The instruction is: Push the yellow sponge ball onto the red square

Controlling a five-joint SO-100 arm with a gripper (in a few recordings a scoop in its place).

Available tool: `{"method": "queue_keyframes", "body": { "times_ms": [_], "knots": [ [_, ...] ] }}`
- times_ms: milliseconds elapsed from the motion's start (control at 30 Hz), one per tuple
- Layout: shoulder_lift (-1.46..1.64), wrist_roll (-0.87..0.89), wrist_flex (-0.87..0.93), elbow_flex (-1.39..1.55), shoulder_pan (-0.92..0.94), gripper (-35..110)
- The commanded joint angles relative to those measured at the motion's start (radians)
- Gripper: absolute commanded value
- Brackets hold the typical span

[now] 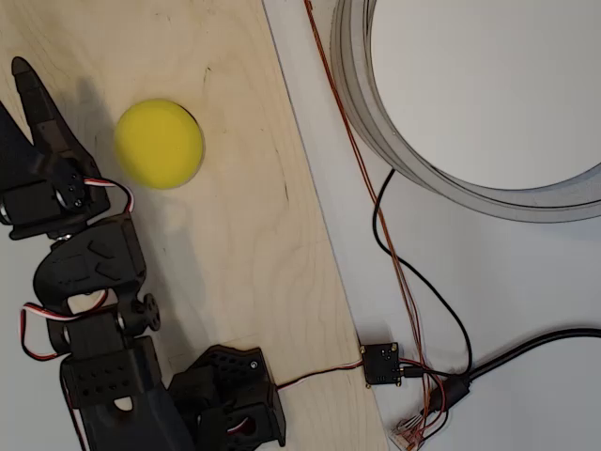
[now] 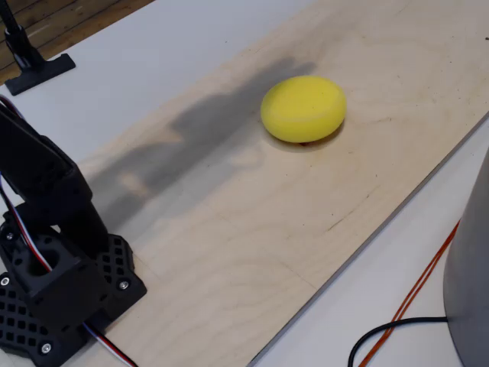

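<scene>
Matte yellow foam ball (image 1: 159, 143) near plywood board (image 1: 244, 235) top edge, apparently covering red square; black gripper (image 1: 28, 89) beside it, grip state unclear.

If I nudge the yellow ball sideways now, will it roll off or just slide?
The ball looks flattened and matte in the fixed view, so it will probably scoot or wobble rather than roll freely. Being foam, it likely dents under the gripper. The bare wooden board should offer moderate grip.

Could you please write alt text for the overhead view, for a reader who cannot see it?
A yellow sponge ball rests on a pale wooden board, just right of the black arm's gripper. Thin red wires cross the white table beside it.
</scene>
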Motion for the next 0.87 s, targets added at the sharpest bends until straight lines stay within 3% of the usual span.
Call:
{"method": "queue_keyframes", "body": {
  "times_ms": [0,833],
  "knots": [
    [0.049,0.005,-0.041,-0.021,0.005,4],
    [-0.02,0.06,-0.038,-0.006,0.037,-1]
  ]
}}
